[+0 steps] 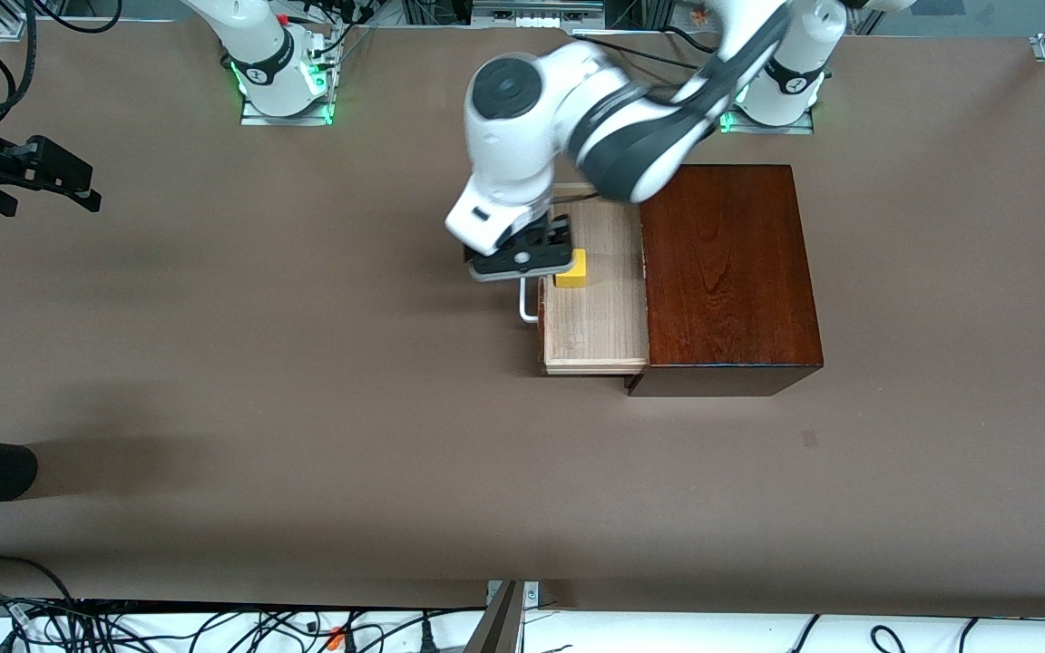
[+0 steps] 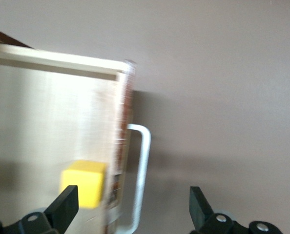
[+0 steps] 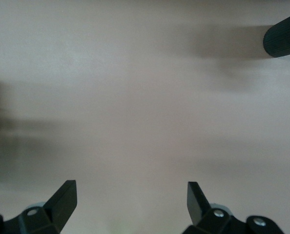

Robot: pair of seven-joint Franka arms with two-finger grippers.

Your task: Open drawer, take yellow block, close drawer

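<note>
drawer (image 1: 597, 313) pulled out, yellow block (image 1: 571, 268) exposed in its tray by the handle; left gripper (image 1: 522, 260) over it, fingers apart for pickup. right gripper (image 1: 46, 177) waits at surface edge, fingers apart.

Pale drawer (image 1: 595, 326) open, white-handled; small yellow block (image 1: 571, 269) inside, near its front

Probably lab: bolted arms (image 1: 268, 54), cables (image 1: 214, 626).

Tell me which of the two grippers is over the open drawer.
The left gripper: open, it hangs over the drawer beside the yellow block. The right gripper waits open at the right arm's table end.
</note>
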